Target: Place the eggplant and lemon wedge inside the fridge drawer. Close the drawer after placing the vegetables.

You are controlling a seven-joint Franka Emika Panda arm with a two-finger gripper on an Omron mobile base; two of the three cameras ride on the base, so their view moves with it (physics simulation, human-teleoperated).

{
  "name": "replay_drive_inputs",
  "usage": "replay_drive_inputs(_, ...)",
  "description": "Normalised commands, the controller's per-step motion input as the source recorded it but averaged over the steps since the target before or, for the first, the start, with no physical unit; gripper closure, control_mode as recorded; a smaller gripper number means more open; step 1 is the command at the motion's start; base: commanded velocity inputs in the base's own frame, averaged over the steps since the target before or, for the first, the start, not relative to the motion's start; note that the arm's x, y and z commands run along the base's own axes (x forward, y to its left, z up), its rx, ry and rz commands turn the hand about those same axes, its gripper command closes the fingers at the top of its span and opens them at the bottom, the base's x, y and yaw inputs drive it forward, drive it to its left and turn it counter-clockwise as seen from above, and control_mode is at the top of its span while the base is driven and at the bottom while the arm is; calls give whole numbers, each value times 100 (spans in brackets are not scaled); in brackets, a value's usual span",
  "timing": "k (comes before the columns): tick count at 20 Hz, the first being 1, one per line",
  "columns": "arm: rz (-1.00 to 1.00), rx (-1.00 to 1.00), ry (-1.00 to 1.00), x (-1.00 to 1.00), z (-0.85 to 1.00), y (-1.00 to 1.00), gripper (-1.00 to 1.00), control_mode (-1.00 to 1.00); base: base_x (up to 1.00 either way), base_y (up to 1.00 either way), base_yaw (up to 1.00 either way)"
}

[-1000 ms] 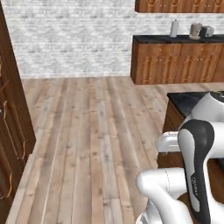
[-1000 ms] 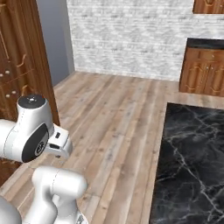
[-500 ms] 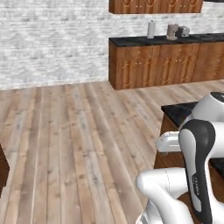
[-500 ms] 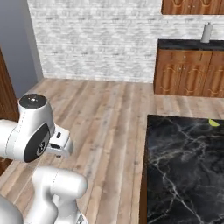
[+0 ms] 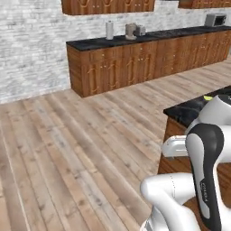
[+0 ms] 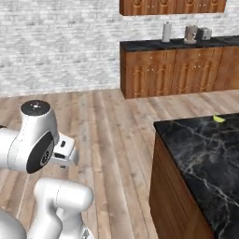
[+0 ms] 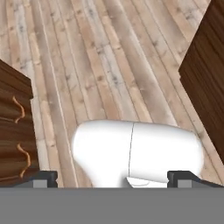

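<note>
The lemon wedge [image 6: 218, 119] lies near the far edge of the black marble bench [image 6: 205, 154]. Hand [image 7: 112, 177] spread wide, empty; bring the base closer before reaching.

You're looking down at a wood plank floor [image 7: 109, 57], boards running diagonally up the frame. A dark wooden cabinet [image 7: 13, 131] with two curved brass handles [image 7: 19, 109] sits at your left edge. Another dark wood panel [image 7: 208, 74] fills the right side. The gripper [image 7: 111, 177] has both dark fingertips [image 7: 43, 177] at the bottom corners, spread wide apart, nothing between them.
</note>
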Motion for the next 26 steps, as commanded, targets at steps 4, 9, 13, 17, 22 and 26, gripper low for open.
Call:
replay_drive_inputs(4,0,0,0,0,0,0,-100,100,47,95,-54)
replay_drive_inputs(9,0,0,0,0,0,0,-100,100,56,87,-59)
replay_drive_inputs(13,0,0,0,0,0,0,-100,100,74,86,-62)
replay_drive_inputs(17,0,0,0,0,0,0,-100,100,86,96,-59)
replay_drive_inputs(22,0,0,0,0,0,0,-100,100,89,100,-58)
replay_drive_inputs(26,0,0,0,0,0,0,-100,100,85,100,-58)
